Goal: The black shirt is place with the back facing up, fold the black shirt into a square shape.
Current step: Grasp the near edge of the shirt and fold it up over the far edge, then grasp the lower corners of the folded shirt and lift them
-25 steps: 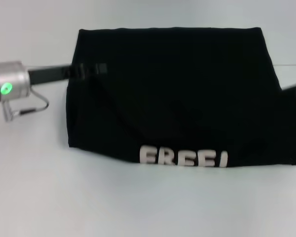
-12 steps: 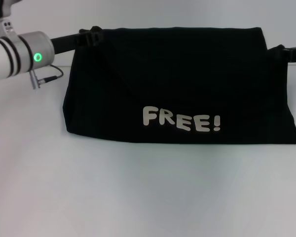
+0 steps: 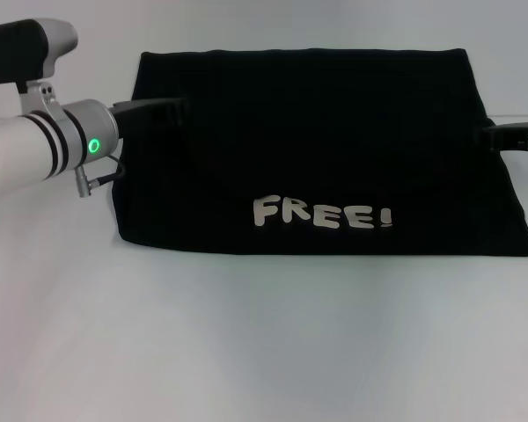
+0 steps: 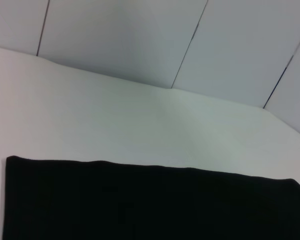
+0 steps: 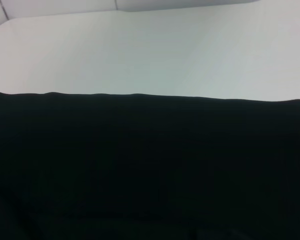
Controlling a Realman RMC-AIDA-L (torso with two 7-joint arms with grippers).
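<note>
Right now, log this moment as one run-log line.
soft black short-sleeved shirt: folded band, FREE! lettering up, on white table | left gripper: at shirt's left edge | right gripper: at right edge

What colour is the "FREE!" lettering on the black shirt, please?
Pale off-white on the black shirt, clearest in the head view.

Your left arm reaches in from the left edge of the head view, its pale wrist ringed by 2 dark bands with a green light lit beside them. The left gripper extends level toward the middle, black against black, so its fingers cannot be made out. Your right gripper pokes in from the right edge at about the same height, likewise unreadable.
</note>
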